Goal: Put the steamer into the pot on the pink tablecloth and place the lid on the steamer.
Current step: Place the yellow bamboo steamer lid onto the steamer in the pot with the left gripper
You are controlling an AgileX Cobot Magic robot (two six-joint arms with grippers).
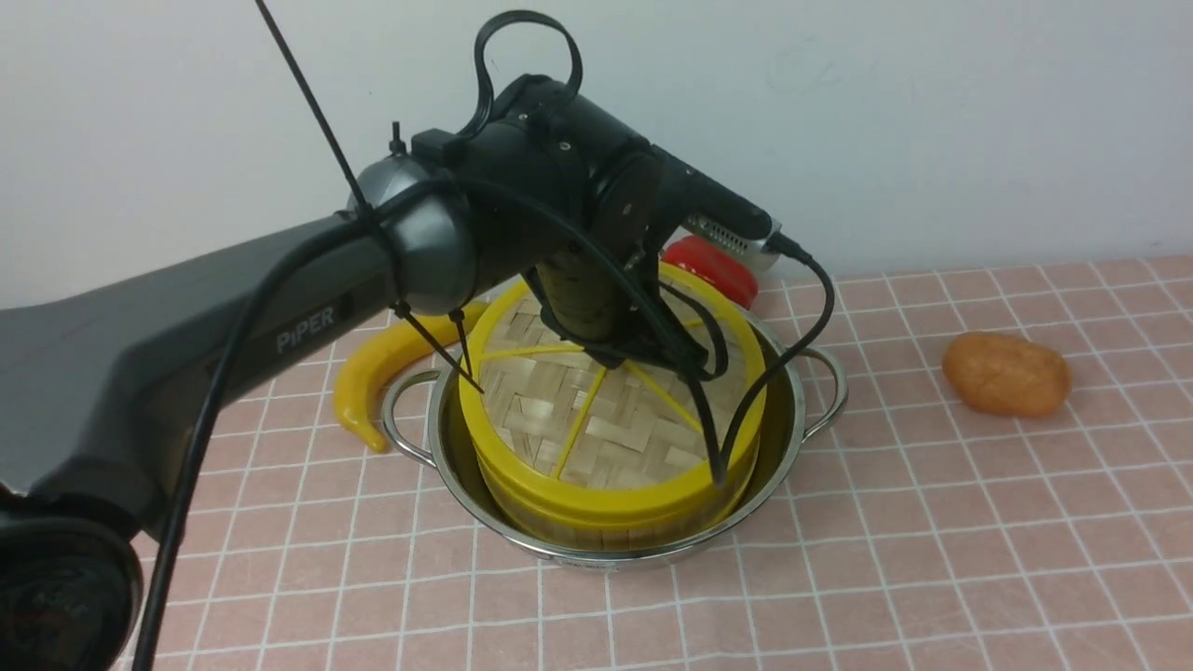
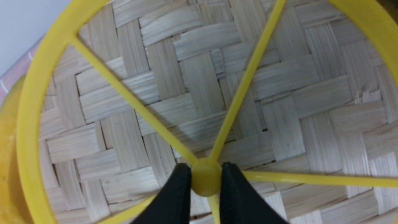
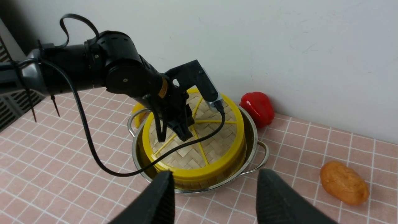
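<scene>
The shiny steel pot (image 1: 809, 403) stands on the pink tablecloth (image 1: 932, 522). Inside it sits the steamer (image 1: 610, 539), with only a strip of its bamboo wall showing under the lid (image 1: 596, 419). The woven, yellow-rimmed lid (image 2: 199, 81) lies on top of the steamer and hides its contents. My left gripper (image 2: 206, 174) reaches down onto the lid's middle, shut on the yellow centre hub (image 2: 206, 183). The right wrist view shows this same grip (image 3: 183, 132). My right gripper (image 3: 214, 174) hangs open and empty above the cloth, on the near side of the pot (image 3: 253, 146).
A yellow curved toy vegetable (image 1: 373, 373) lies against the pot's left handle. A red pepper (image 1: 718, 266) sits behind the pot by the white wall. An orange-brown potato (image 1: 1007, 373) rests on the cloth to the right. The left arm's cable (image 1: 802, 335) drapes over the pot.
</scene>
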